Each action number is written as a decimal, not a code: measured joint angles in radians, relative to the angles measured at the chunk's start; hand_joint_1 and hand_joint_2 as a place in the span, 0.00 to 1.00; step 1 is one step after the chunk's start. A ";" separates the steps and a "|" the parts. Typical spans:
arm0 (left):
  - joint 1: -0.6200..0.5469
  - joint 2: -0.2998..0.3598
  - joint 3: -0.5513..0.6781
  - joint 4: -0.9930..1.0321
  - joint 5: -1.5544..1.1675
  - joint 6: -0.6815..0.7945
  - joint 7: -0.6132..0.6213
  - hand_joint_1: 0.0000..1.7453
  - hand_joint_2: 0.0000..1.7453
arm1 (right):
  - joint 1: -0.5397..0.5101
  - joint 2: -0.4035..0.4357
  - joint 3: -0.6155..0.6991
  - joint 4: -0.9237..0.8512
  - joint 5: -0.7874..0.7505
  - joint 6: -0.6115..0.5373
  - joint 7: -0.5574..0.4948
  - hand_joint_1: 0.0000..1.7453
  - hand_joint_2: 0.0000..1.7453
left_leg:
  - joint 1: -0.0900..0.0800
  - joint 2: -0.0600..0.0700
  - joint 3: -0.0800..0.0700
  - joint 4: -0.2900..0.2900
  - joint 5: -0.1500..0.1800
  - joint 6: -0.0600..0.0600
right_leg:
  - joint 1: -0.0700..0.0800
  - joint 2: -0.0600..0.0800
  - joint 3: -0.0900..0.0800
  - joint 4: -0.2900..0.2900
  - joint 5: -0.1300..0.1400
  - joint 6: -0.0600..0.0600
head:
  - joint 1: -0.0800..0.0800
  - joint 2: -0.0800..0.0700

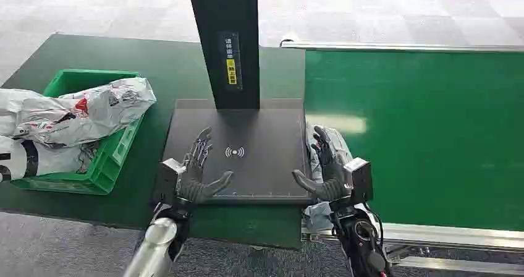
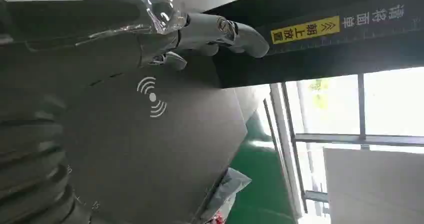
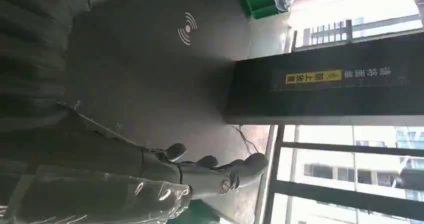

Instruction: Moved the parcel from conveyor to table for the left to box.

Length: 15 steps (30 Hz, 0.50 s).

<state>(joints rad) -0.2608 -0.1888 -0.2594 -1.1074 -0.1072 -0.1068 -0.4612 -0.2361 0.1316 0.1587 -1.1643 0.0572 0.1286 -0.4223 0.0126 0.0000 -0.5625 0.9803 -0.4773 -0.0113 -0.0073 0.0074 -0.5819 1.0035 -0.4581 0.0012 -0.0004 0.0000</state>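
Observation:
A grey-white plastic parcel lies at the near edge of the green conveyor, right against the dark scanner plate; it is seen again as the parcel past the plate's edge. My right hand hovers above it, fingers spread and straight, thumb toward the plate, holding nothing. My left hand is spread over the plate's left part, also holding nothing. In the wrist views the left hand's fingers and the right hand's fingers reach out over the plate.
A black post with a yellow label rises from the plate's far side. A green crate with several white bagged parcels stands at the left on the dark green table. The conveyor's metal rail runs along the near right.

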 measured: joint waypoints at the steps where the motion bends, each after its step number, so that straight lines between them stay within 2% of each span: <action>1: 0.000 0.000 0.000 0.000 0.000 0.000 0.000 0.00 1.00 | 0.001 0.000 0.000 0.000 0.000 -0.001 0.000 0.00 1.00 | 0.000 0.000 0.000 0.000 0.000 0.000 | 0.000 0.000 0.000 0.000 0.000 0.000 | 0.000 0.000; 4: -0.001 0.000 0.001 0.003 0.000 0.001 0.000 0.00 1.00 | 0.003 0.000 0.000 0.000 0.039 -0.050 0.018 0.00 1.00 | 0.000 0.000 0.000 0.000 0.000 0.000 | 0.000 0.000 0.000 0.000 0.000 0.000 | 0.000 0.000; 6: 0.000 0.000 0.001 0.004 0.000 0.006 0.000 0.00 1.00 | 0.001 -0.002 -0.002 0.000 0.103 -0.128 0.065 0.00 1.00 | 0.000 0.000 0.000 0.000 0.000 0.000 | 0.000 0.000 0.000 0.000 0.000 0.000 | 0.000 0.000; 11: 0.016 0.003 0.010 -0.015 -0.003 0.026 0.028 0.00 1.00 | -0.026 -0.032 -0.021 0.012 0.433 -0.393 0.253 0.00 1.00 | 0.000 0.000 0.000 0.000 0.000 0.000 | 0.000 0.000 0.000 0.000 0.000 0.000 | 0.000 0.000; 13: 0.024 0.005 0.014 -0.028 -0.003 0.031 0.038 0.00 1.00 | -0.034 -0.042 -0.033 0.015 0.518 -0.443 0.297 0.00 1.00 | 0.000 0.000 0.000 0.000 0.000 0.000 | 0.000 0.000 0.000 0.000 0.000 0.000 | 0.000 0.000; 15: 0.030 0.006 0.016 -0.038 -0.003 0.032 0.039 0.00 1.00 | -0.038 -0.051 -0.043 0.017 0.539 -0.452 0.310 0.00 1.00 | 0.000 0.000 0.000 0.000 0.000 0.000 | 0.000 0.000 0.000 0.000 0.000 0.000 | 0.000 0.000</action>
<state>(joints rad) -0.2309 -0.1827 -0.2430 -1.1452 -0.1106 -0.0744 -0.4219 -0.2742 0.0809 0.1156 -1.1471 0.5958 -0.3235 -0.1122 0.0125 -0.0002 -0.5630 0.9804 -0.4773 -0.0113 -0.0074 0.0073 -0.5819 1.0035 -0.4581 0.0012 -0.0004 0.0000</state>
